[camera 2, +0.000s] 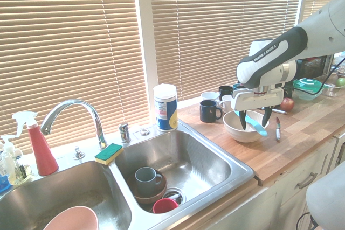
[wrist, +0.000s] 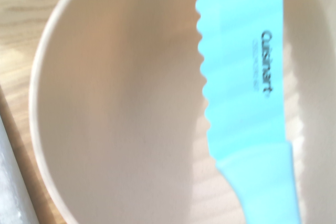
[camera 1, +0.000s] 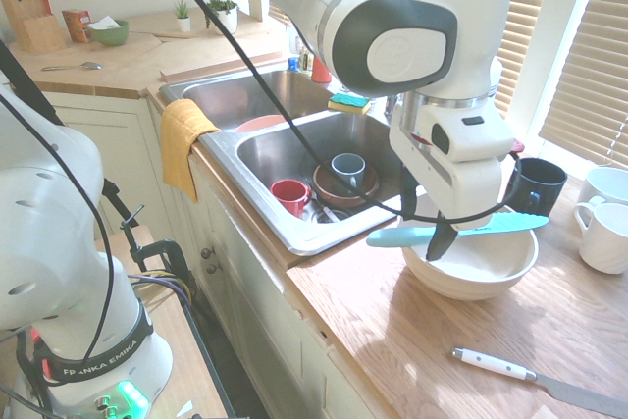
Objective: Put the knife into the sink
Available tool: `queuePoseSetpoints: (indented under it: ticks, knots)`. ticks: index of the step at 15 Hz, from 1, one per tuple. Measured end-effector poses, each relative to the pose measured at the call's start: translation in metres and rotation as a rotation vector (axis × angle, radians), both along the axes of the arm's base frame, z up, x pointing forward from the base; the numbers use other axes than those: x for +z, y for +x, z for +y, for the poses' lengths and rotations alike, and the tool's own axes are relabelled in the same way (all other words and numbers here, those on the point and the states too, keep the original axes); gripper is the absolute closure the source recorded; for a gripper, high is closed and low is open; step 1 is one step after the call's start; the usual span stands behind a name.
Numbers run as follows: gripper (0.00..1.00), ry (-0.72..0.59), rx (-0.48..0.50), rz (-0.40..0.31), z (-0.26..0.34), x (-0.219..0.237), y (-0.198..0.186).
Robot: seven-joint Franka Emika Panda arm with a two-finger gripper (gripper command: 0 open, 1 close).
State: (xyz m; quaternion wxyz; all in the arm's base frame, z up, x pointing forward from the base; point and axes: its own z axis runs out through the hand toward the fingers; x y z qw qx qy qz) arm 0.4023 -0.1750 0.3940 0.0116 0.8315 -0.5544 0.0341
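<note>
Long one-piece turquoise plastic knife [camera 1: 459, 232], serrated edge, smooth matte, lies roughly level across the round cream ceramic bowl [camera 1: 478, 275] on the wood-grain countertop [camera 1: 412, 340]. Black two-finger gripper [camera 1: 424, 233] is open around the knife near mid-length, fingers wide apart w/ knife between. Shiny stainless steel double-basin sink [camera 1: 257, 159] sits just beside the bowl.

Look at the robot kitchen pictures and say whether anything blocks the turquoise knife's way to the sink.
Nothing visible does. The turquoise plastic knife lies across the cream bowl, gripper around it; bare wooden counter runs to the steel sink.
</note>
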Motion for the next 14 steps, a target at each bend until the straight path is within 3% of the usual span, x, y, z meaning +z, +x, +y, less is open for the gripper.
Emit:
queuePoseSetpoints:
  ticks: [5, 6, 14]
  knots:
    - [0.0, -0.011, -0.016, -0.036, -0.01, -0.012, 0.004]
    - [1.0, -0.011, -0.019, -0.036, -0.012, -0.013, 0.004]
    - [1.0, -0.023, -0.006, -0.056, -0.014, -0.002, 0.009]
